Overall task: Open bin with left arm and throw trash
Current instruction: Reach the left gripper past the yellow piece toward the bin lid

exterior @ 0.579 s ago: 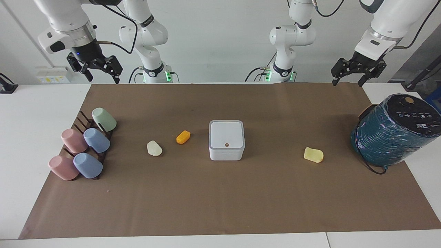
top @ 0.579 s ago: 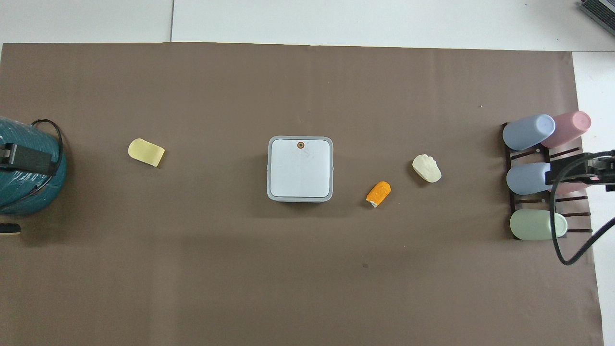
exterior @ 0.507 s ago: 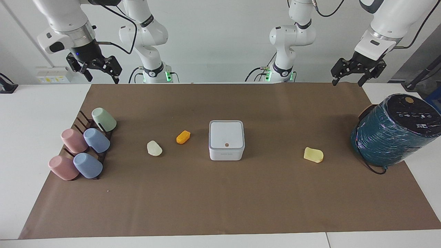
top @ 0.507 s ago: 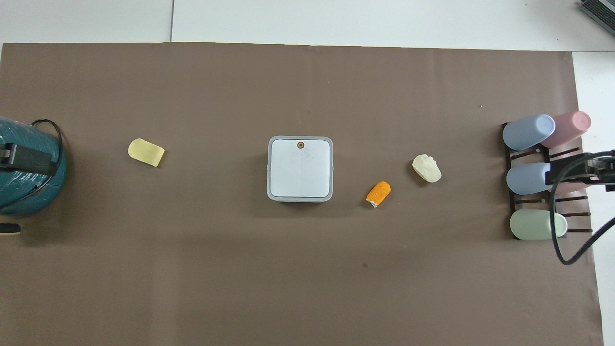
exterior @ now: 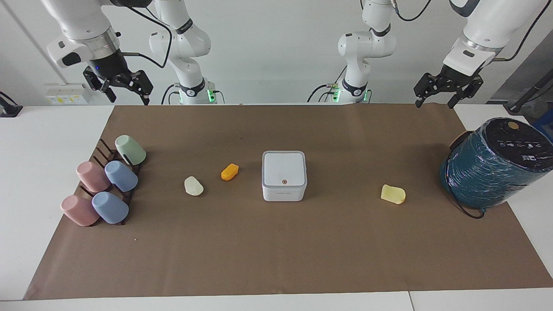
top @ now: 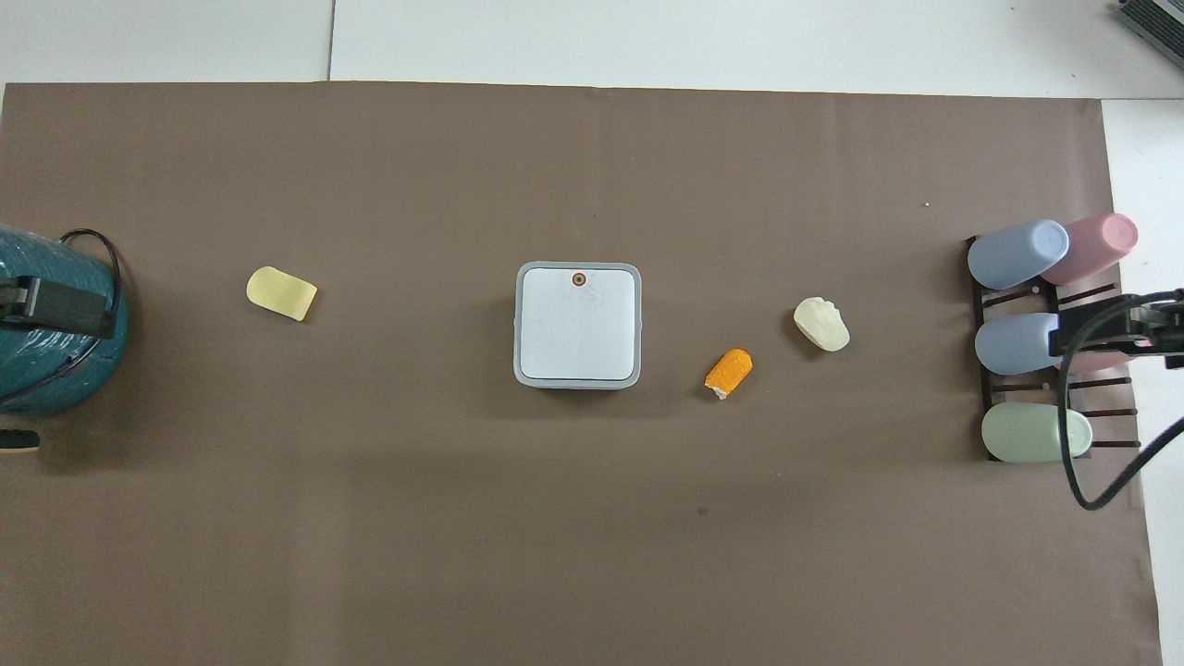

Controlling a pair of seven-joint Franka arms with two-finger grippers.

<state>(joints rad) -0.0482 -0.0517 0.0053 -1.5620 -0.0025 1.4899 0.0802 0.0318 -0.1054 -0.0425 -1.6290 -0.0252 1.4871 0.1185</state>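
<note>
Counter (exterior: pixel 39 142): white top, largely covered by a brown paper sheet (exterior: pixel 276 250). A plain white wall rises at the robots' end.

Bin (exterior: pixel 284 175): white, square, lid closed, round button on the lid's edge farthest from the robots; stands at the middle of the sheet.

Trash, three lumps, all lying on the sheet:
- orange lump (exterior: pixel 230 171), near the bin toward the right arm's end;
- cream lump (exterior: pixel 193 186), just past the orange one toward the same end and slightly farther from the robots;
- pale yellow lump (exterior: pixel 393 194), well apart from the bin toward the left arm's end.

Cup rack (exterior: pixel 113 172): dark, at the right arm's end, carrying five pastel cups (exterior: pixel 121 176) in green, pink and blue.

Teal wrapped cylinder (exterior: pixel 492 166): upright, at the left arm's end of the counter, a dark cable at its foot.

Left end effector (exterior: pixel 440 93): raised over the teal cylinder, fingers spread, holding nothing.

Right end effector (exterior: pixel 125 90): raised over the cup rack, fingers spread, holding nothing.

Change from the earlier frames: the left end effector has hardly moved; bin, lumps, cups and cylinder lie unmoved.
</note>
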